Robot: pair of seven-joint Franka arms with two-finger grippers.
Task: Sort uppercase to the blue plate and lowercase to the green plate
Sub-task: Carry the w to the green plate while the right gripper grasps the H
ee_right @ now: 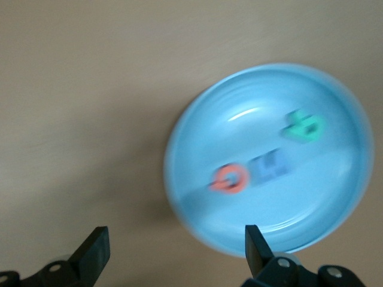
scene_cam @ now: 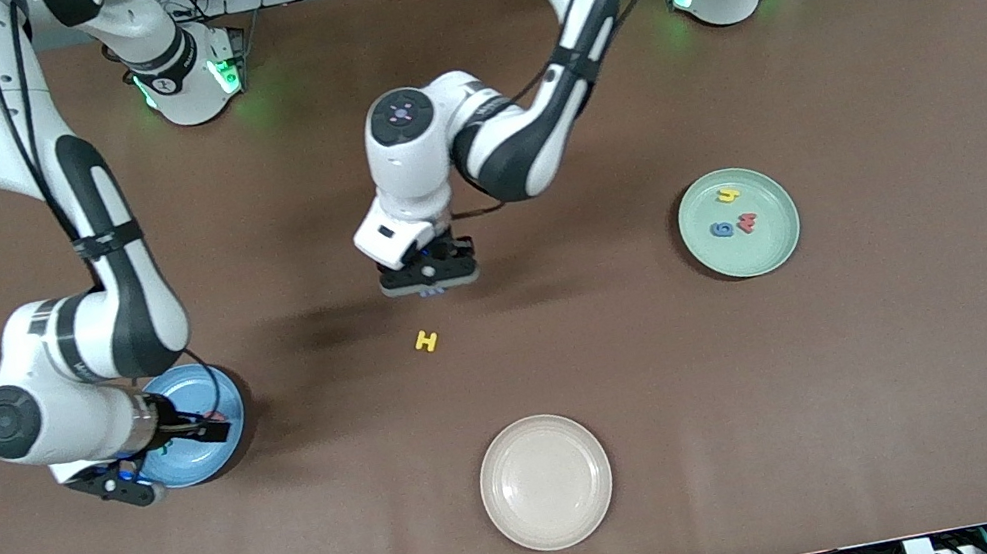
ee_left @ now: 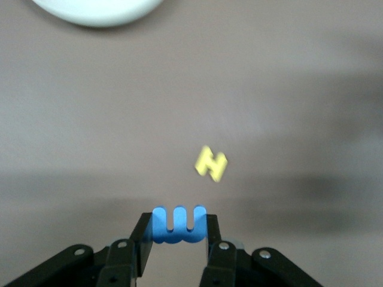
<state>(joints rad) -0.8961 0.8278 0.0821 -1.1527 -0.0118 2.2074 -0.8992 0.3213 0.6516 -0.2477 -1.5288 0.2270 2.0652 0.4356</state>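
From the front, the left gripper (scene_cam: 432,290) hung over the table just above the yellow H (scene_cam: 427,341); its wrist view showed it pinching a blue letter (ee_left: 178,224), probably an m; the right gripper (ee_right: 173,248), spread wide, hovered over the blue plate (ee_right: 239,119).

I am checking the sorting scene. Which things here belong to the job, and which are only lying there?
Belong to the job:
- blue letter, held in the left gripper above the table
- yellow H, on the table
- blue plate with three letters, under the open right gripper
- green plate with three letters

Only lying there:
- cream plate, nothing in it
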